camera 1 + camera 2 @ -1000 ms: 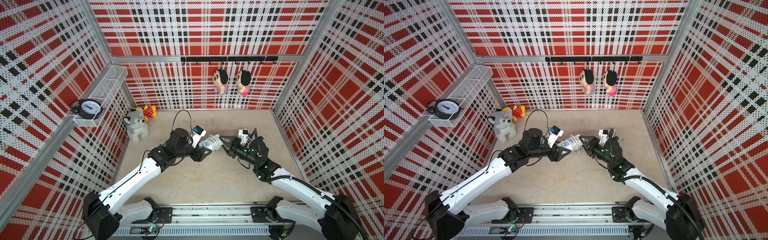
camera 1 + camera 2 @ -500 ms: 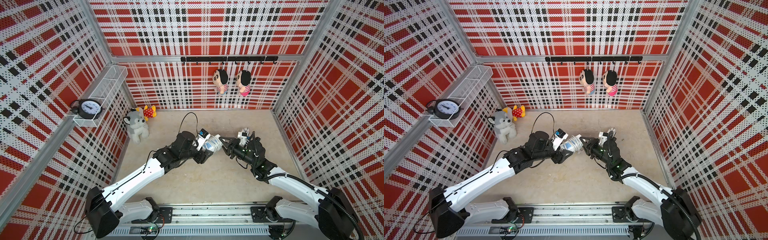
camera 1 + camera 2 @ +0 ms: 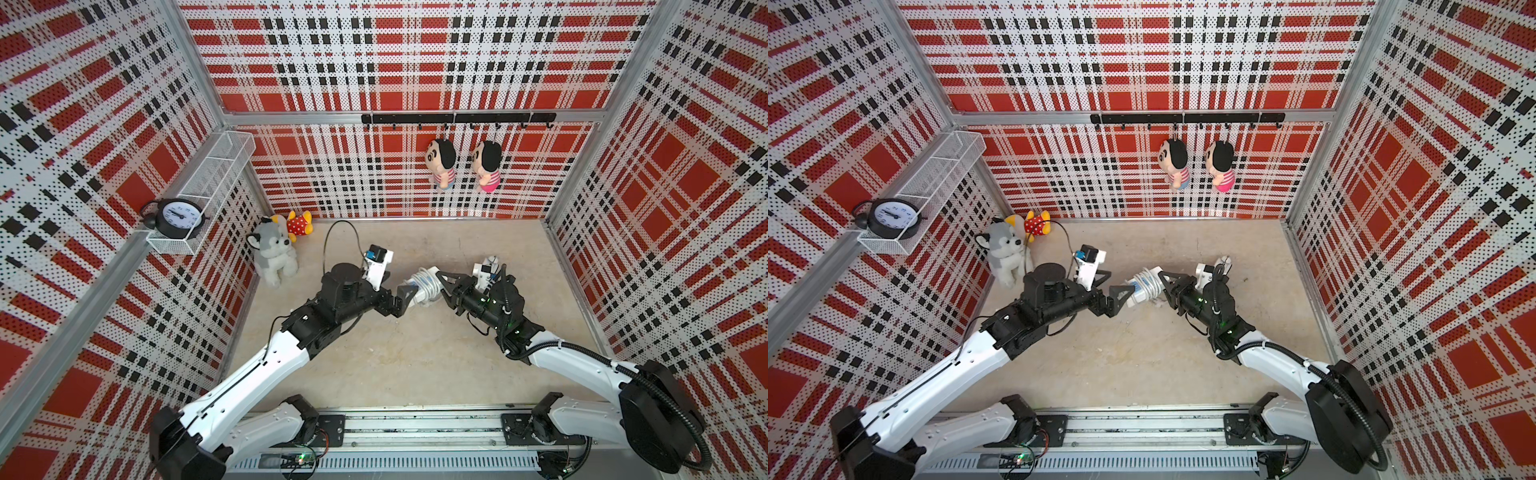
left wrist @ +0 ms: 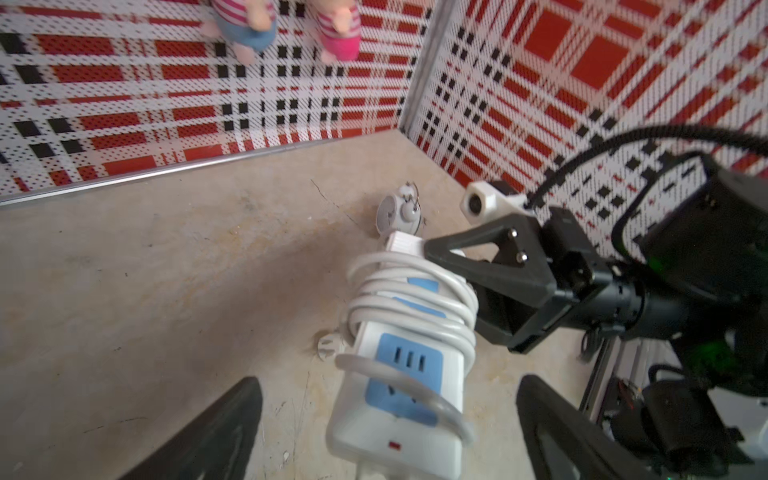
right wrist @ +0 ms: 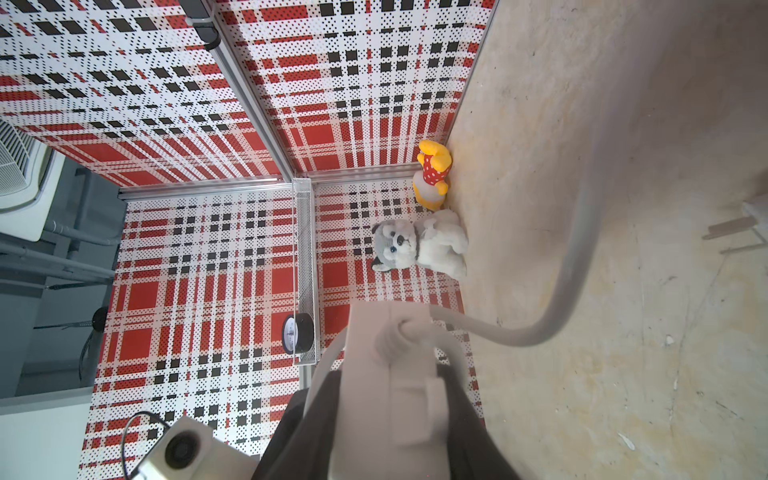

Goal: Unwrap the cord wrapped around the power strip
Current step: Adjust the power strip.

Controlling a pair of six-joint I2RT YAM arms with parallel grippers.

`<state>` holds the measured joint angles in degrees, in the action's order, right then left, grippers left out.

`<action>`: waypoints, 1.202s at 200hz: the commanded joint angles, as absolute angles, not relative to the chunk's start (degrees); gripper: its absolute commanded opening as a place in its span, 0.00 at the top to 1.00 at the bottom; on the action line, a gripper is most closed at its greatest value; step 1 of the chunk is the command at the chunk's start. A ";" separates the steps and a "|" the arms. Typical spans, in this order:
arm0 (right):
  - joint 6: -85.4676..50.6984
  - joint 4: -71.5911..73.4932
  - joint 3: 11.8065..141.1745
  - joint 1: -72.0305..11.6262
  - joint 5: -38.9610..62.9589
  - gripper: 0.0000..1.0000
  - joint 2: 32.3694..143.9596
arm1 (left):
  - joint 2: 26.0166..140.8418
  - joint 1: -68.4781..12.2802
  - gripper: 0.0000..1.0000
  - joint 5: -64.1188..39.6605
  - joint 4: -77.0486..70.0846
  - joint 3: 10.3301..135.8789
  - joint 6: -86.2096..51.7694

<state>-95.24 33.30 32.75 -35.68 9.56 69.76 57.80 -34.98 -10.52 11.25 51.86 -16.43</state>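
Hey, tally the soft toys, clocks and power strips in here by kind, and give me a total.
Soft toys: 4 (husky, yellow bear, two hanging dolls)
Clocks: 2 (black clock on the wire shelf, small white clock on the floor)
Power strips: 1 (white power strip wound with cord)
Total: 7

Blue-socketed white power strip (image 4: 409,370), seemingly aloft, tilted; white cord (image 4: 413,308) coiled several turns round its middle

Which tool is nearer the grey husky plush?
Left. The left tool, open at one end of the power strip, stands toward the husky plush; the right tool grips the opposite end, farther away.
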 commanded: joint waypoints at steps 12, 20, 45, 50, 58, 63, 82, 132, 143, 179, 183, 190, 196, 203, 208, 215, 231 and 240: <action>-94.35 38.97 34.19 -35.77 6.55 1.00 70.05 | 52.66 -24.81 0.01 -16.51 2.29 43.89 -39.46; -93.99 39.43 34.08 -35.82 6.37 1.00 70.13 | 51.82 -23.53 0.01 -19.04 -0.14 41.20 -44.81; -92.82 39.88 34.22 -35.77 6.07 1.00 70.53 | 48.91 -24.73 0.13 -22.39 -15.77 30.21 -63.63; -92.67 40.04 34.20 -35.78 6.18 1.00 70.71 | 48.43 -25.66 0.15 -22.64 -19.88 27.92 -67.22; -92.60 40.76 34.11 -35.84 6.18 1.00 71.05 | 47.97 -27.34 0.17 -22.25 -25.51 25.24 -71.44; -92.50 41.14 34.10 -35.78 6.25 1.00 71.25 | 47.78 -28.30 0.18 -21.60 -27.77 24.11 -73.13; -92.29 42.53 34.10 -35.83 6.65 1.00 72.34 | 47.31 -31.54 0.19 -19.11 -30.62 22.81 -74.86; -92.61 44.38 35.02 -35.77 7.56 1.00 73.74 | 50.14 -33.75 0.33 -17.67 -41.01 19.80 -79.48; -92.58 44.34 34.91 -35.77 7.56 1.00 73.57 | 50.91 -33.84 0.35 -17.71 -41.83 19.62 -79.83; -92.49 43.69 34.81 -35.84 7.39 1.00 72.48 | 52.67 -33.75 0.32 -18.01 -41.70 20.13 -79.74; -92.47 43.71 34.80 -35.85 7.30 1.00 72.36 | 52.93 -33.75 0.30 -18.10 -41.55 20.13 -79.76; -92.41 43.59 34.88 -35.85 7.30 1.00 72.17 | 53.39 -33.75 0.27 -18.12 -41.39 20.21 -79.74; -92.33 43.42 34.90 -35.86 7.30 1.00 72.01 | 53.84 -33.82 0.26 -18.11 -41.38 20.21 -79.68; -92.29 43.39 34.94 -35.86 7.29 1.00 71.85 | 54.26 -33.75 0.25 -18.15 -41.26 20.39 -79.63; -92.30 43.34 35.00 -35.91 7.42 1.00 71.76 | 54.69 -33.79 0.25 -18.21 -41.24 20.62 -79.42; -92.22 43.33 34.98 -35.90 7.41 1.00 71.64 | 55.27 -33.78 0.25 -18.27 -40.87 21.08 -78.98; -92.20 43.16 34.89 -35.99 7.40 1.00 71.29 | 56.74 -33.84 0.25 -18.46 -39.95 22.20 -78.10; -92.20 43.07 34.89 -35.95 7.38 1.00 71.11 | 57.59 -33.84 0.26 -18.46 -39.97 22.53 -78.00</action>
<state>-91.85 39.31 32.86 -35.68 7.27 73.30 55.96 -33.52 -18.00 -39.42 20.64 -79.37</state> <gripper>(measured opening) 0.339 0.747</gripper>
